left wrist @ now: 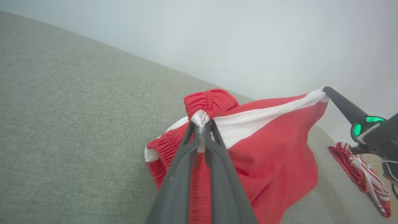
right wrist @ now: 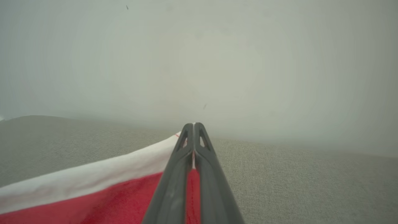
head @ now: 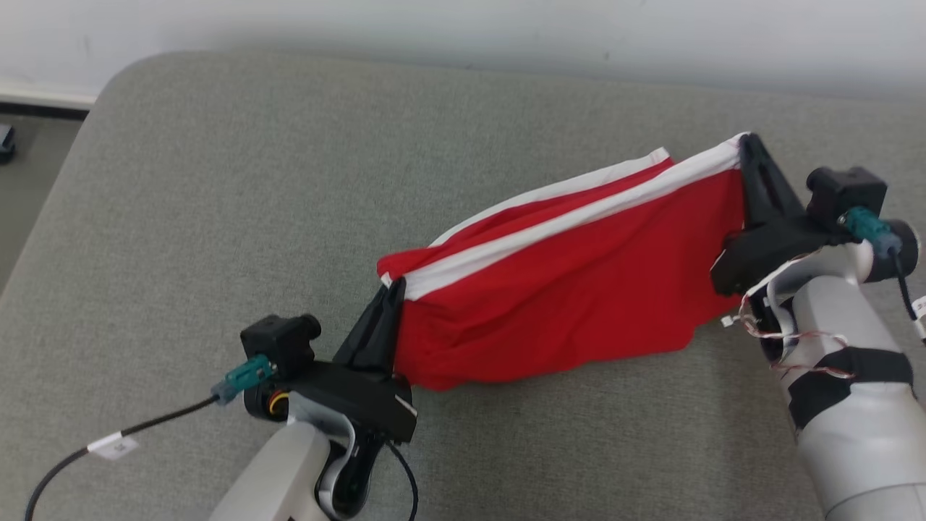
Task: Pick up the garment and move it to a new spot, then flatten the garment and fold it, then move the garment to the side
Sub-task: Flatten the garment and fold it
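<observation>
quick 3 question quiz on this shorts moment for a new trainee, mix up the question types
1. True or false: the left tool is open and clear of the red shorts.
2. Where does the right tool grip the shorts? A: at the end of the white band. B: in the middle of the red panel. C: nowhere, it holds nothing.
3. Fill in: the band stretched between the two tools is ____ in colour.

Key:
1. False. It is shut on the shorts.
2. A.
3. White.
</observation>
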